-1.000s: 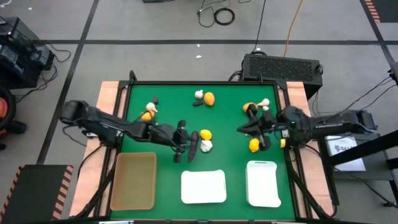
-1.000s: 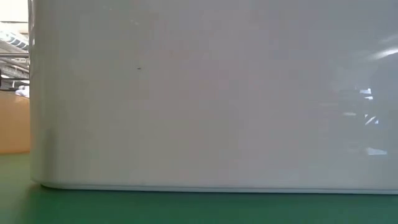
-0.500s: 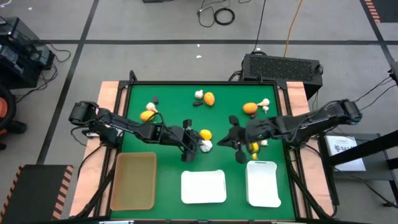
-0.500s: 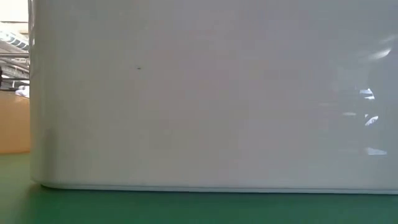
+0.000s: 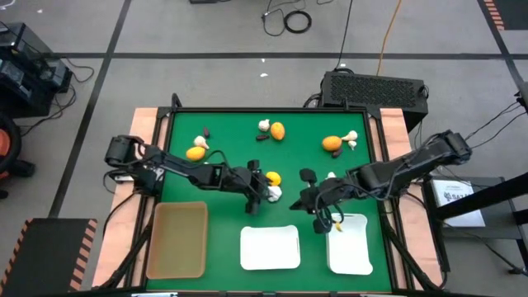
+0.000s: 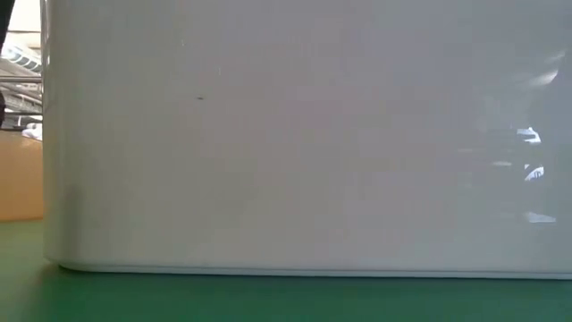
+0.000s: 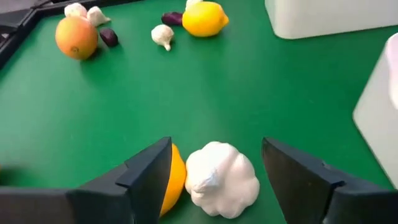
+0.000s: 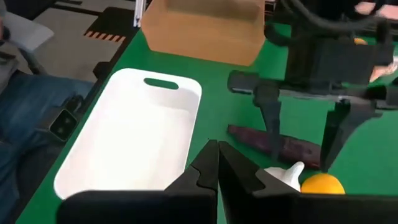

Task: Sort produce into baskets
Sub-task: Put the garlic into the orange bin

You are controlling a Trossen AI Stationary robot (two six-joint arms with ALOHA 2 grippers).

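Right arm swung from the far produce toward the right white basket [image 5: 350,245]; left arm advanced onto the garlic.
Right pincer [image 8: 214,163]: closed, load not discernible, above the baskets. Left pincer [image 7: 214,169]: open, straddling the garlic bulb [image 7: 222,178] beside a yellow citrus [image 7: 173,180]. All baskets empty.

Robotics lab or workshop: green-topped table [image 5: 289,161] in a wood-edged frame on a grey concrete floor [image 5: 206,74] with taped lines, loose cables [image 5: 289,18], black equipment box [image 5: 375,89] behind the table, hazard-striped mat [image 5: 82,247] at its corner.
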